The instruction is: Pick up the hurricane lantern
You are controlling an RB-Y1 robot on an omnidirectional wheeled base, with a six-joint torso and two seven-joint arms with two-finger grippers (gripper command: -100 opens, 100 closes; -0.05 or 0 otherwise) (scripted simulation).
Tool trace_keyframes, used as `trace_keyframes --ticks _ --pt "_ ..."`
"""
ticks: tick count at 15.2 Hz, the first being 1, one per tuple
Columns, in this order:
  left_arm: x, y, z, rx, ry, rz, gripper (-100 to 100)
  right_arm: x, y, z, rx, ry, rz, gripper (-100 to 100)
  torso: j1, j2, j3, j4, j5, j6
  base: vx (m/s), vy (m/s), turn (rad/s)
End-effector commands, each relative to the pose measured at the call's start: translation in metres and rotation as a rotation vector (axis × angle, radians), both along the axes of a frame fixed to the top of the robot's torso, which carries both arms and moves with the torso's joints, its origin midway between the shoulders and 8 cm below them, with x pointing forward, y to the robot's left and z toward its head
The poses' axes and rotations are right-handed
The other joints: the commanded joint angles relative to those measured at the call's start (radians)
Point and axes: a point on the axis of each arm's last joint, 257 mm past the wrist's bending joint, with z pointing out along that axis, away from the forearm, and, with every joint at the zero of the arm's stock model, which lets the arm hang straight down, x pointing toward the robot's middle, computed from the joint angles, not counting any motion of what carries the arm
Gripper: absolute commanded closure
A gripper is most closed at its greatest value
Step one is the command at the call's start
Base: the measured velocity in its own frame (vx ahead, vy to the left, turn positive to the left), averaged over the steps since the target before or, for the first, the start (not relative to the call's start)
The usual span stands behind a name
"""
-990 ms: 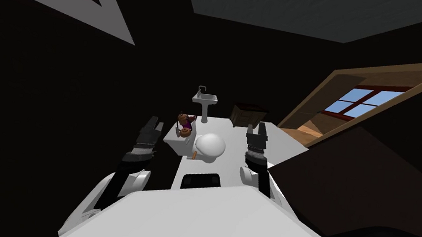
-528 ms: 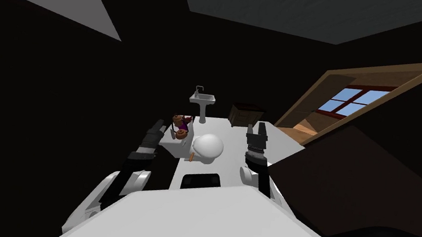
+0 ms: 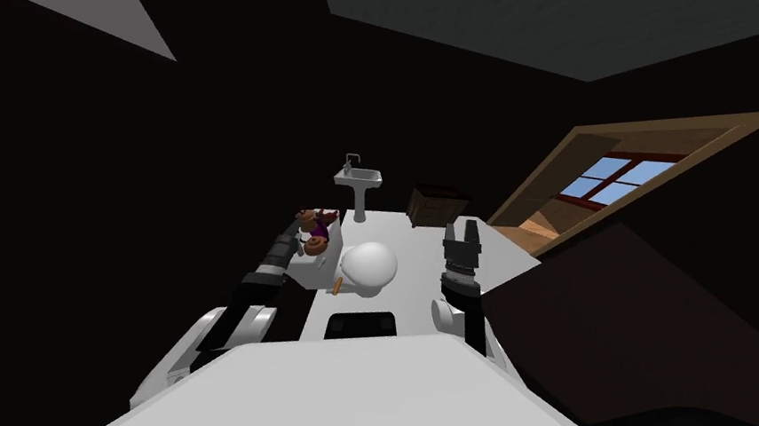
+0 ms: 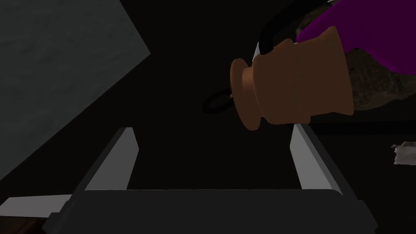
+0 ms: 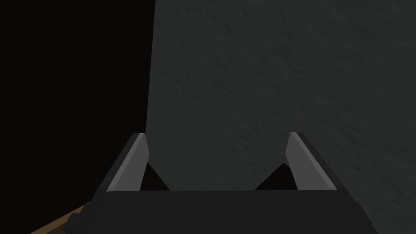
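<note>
The hurricane lantern (image 3: 314, 231), with brown ends and a purple middle, lies on the white toilet tank (image 3: 305, 266) in the head view. My left gripper (image 3: 288, 233) is right beside it, on its left. In the left wrist view the lantern's brown cap (image 4: 292, 83), purple body (image 4: 365, 28) and black wire handle (image 4: 217, 103) hang just past one fingertip (image 4: 302, 140). The left gripper (image 4: 213, 138) is open with nothing between its fingers. My right gripper (image 3: 463, 233) is raised over the floor to the right of the toilet, and it stands open (image 5: 215, 140).
A white toilet lid (image 3: 369, 265) sits just right of the tank, with a small orange thing (image 3: 337, 285) by it. A pedestal sink (image 3: 357, 181) and a wooden cabinet (image 3: 437, 205) stand farther ahead. An open doorway (image 3: 603, 191) is at the right.
My left arm has reached forward and to the right, from beside the toilet up to the lantern. The head view has shifted slightly. The right arm has kept its place.
</note>
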Motion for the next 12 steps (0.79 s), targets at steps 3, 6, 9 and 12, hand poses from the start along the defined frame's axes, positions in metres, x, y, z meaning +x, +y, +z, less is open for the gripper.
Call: trace_keyframes --ticks 3,6,9,12 --pt "0.006 0.004 -0.026 -0.016 0.074 0.034 -100 0.0 0.0 0.0 0.0 0.0 0.0 0 0.001 0.0 0.0 0.0 0.0 0.0 0.045 -0.046 -0.062" --pt "0.009 0.005 -0.038 -0.031 0.112 0.055 -100 0.0 0.0 0.0 0.0 0.0 0.0 0 0.002 0.0 0.0 0.0 0.0 0.0 0.049 -0.026 -0.047" --pt "0.013 0.007 -0.052 -0.059 0.153 0.086 -100 0.0 0.0 0.0 0.0 0.0 0.0 0 0.003 -0.001 -0.001 0.0 0.0 0.0 0.078 -0.015 -0.052" --pt "0.011 0.008 -0.042 -0.058 0.142 0.086 -100 0.0 0.0 0.0 0.0 0.0 0.0 0 0.005 -0.002 -0.001 0.0 0.001 0.0 0.079 0.01 -0.025"
